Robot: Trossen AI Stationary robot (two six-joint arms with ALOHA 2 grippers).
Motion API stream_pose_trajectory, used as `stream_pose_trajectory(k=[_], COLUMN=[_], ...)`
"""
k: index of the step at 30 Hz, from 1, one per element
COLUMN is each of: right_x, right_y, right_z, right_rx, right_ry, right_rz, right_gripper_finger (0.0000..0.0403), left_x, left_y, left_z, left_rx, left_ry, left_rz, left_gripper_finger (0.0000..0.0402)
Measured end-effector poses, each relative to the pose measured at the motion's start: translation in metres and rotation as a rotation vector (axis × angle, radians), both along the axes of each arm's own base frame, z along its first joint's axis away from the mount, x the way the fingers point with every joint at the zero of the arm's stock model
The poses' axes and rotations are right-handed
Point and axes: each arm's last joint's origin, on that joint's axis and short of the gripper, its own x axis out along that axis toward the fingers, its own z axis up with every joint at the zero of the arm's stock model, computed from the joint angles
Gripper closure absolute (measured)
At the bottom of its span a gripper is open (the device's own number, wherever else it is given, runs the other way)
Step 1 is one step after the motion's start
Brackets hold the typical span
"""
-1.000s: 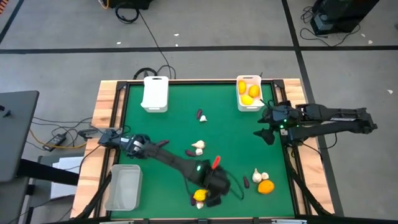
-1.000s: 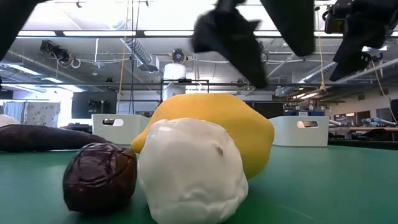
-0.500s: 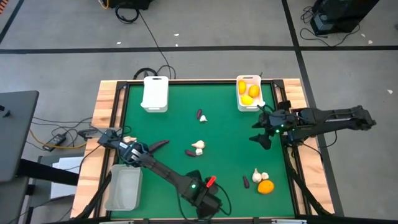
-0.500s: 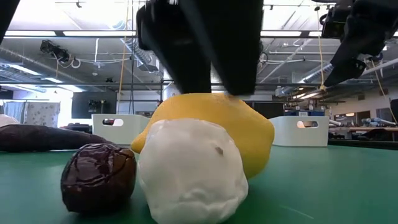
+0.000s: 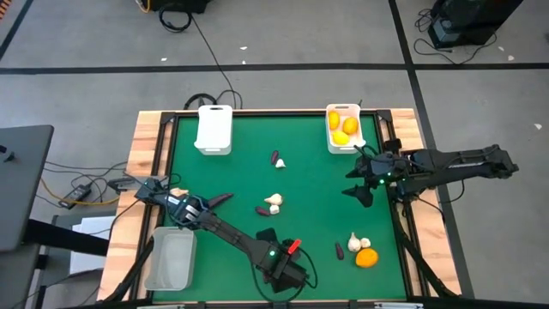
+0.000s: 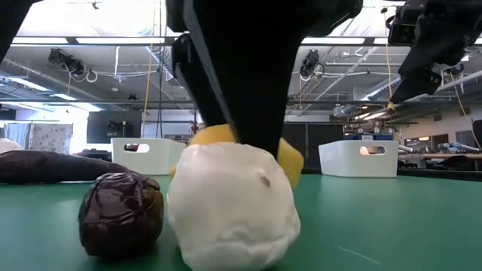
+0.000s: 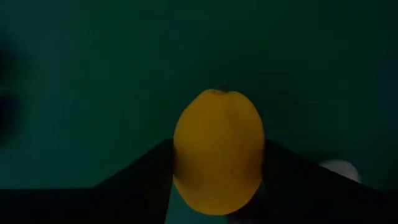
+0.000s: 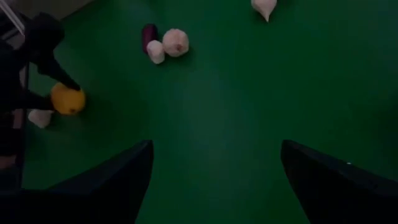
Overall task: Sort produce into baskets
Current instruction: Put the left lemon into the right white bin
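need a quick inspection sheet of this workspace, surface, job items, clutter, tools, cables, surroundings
surface: green table mat, wooden side rails.
job's things: white basket at the far edge; white basket with citrus at far right; clear basket near left; orange, garlic and eggplant cluster near right; garlic with eggplant mid-table; another pair farther back.
clutter: nothing seen.
grippers: left tool low at the near edge, fingers on either side of a yellow lemon; right tool open, above the right side.
cables: loose cables on the floor to the left.
surroundings: grey floor with tape lines; open workshop hall behind.
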Motion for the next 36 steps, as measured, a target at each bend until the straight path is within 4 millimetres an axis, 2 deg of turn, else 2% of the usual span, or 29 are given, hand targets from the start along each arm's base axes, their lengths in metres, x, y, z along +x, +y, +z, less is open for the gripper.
stream_pose_trajectory(k=[3,6,9,14,19,22,29,36], right_x=[0.002,0.009,0.017,0.022,0.021,0.022,0.028,0.035], right_y=[0.001,0.004,0.010,0.017,0.016,0.015,0.016,0.018], right_z=[-0.002,-0.011,-0.022,-0.035,-0.049,-0.056,-0.055,-0.056], right_rx=[-0.016,-0.001,0.095,0.266,0.214,0.139,0.136,0.144], right_ry=[-0.012,-0.106,-0.232,-0.409,-0.398,-0.388,-0.429,-0.451], right_rz=[-0.011,0.003,0.045,0.104,0.028,0.027,0.043,0.068], right_gripper_finger=[0.0041,0.0041,0.0041,0.0041,0.0041,0.0041,0.0041,0.0047], left_x=[0.002,0.007,0.013,0.028,0.047,0.059,0.076,0.084], left_y=[0.006,0.025,0.042,0.064,0.083,0.093,0.115,0.119], left_z=[0.005,0.023,0.036,0.041,0.048,0.052,0.058,0.063], left_rx=[0.080,0.184,0.313,0.480,0.593,0.608,0.551,0.529], left_ry=[-0.043,-0.121,-0.194,-0.260,-0.351,-0.405,-0.484,-0.547], left_rz=[0.003,0.016,0.018,-0.041,-0.066,-0.093,-0.095,-0.130], left_gripper_finger=[0.0188,0.0184,0.0178,0.0178,0.0178,0.0177,0.0177,0.0177])
